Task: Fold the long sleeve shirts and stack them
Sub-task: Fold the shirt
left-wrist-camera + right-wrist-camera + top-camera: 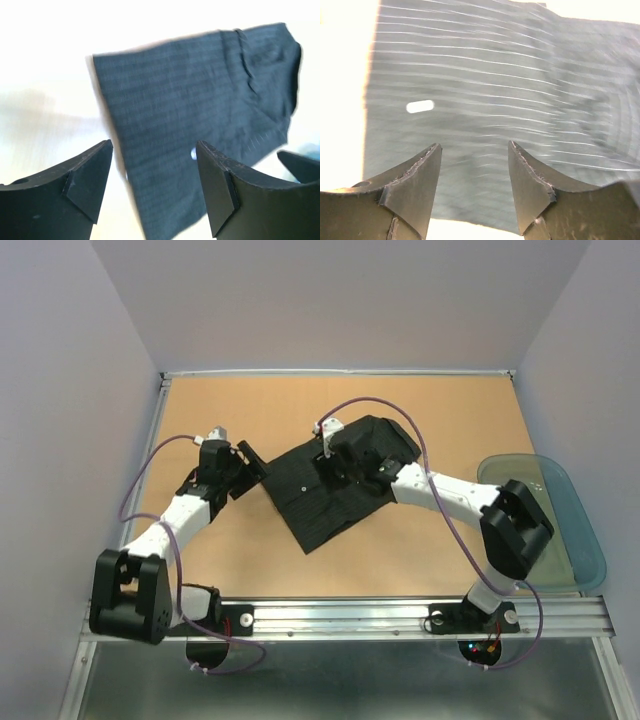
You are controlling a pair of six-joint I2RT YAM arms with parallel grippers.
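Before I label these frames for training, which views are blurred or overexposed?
Top external: even light, sharp, the shirt clear on the tan table. Left wrist: table washed out to white, shirt slightly soft. Right wrist: shirt streaked by blur, table blown out, fingers sharp.

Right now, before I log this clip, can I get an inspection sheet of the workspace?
Surface: tan table, flat, no spills seen.
Job's things: one black pinstriped shirt, folded to a rough rectangle, lying at an angle mid-table; no stack seen.
Clutter: translucent teal tray at the right edge.
End effectors: left end effector open, beside the shirt's left edge, holding nothing; right end effector open, over the shirt, no cloth between the jaws.
Cables: purple cables loop along both arms; the right one arcs above the shirt.
Surroundings: pale walls on three sides, metal rail at the near edge.
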